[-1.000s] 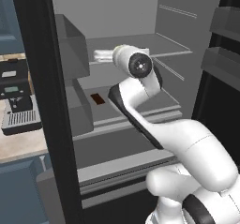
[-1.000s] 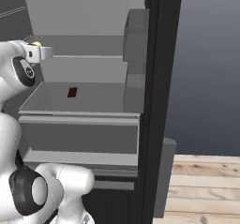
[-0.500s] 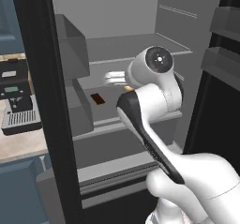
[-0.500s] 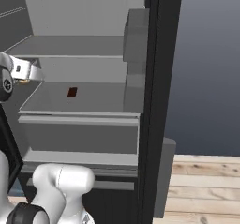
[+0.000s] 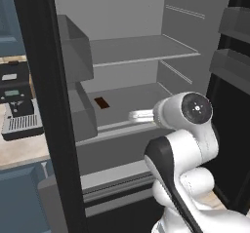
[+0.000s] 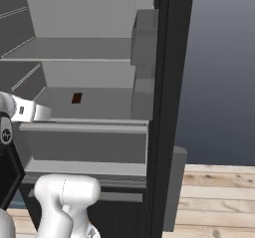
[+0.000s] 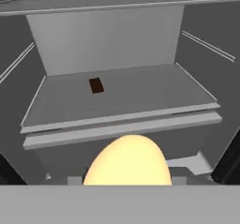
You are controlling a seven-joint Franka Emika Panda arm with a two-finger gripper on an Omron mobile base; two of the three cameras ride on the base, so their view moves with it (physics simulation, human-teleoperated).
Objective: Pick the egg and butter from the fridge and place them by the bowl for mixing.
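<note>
My pale yellow-orange egg sits large and smooth at the bottom of my hand view, just in front of the open fridge — black-framed, plain grey inside — below the front edge of its middle shelf.

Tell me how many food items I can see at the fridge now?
2. The egg sits at the claw, in front of the fridge. A flat dark brown bar lies on the middle shelf, toward its back left. Others may be hidden.
</note>
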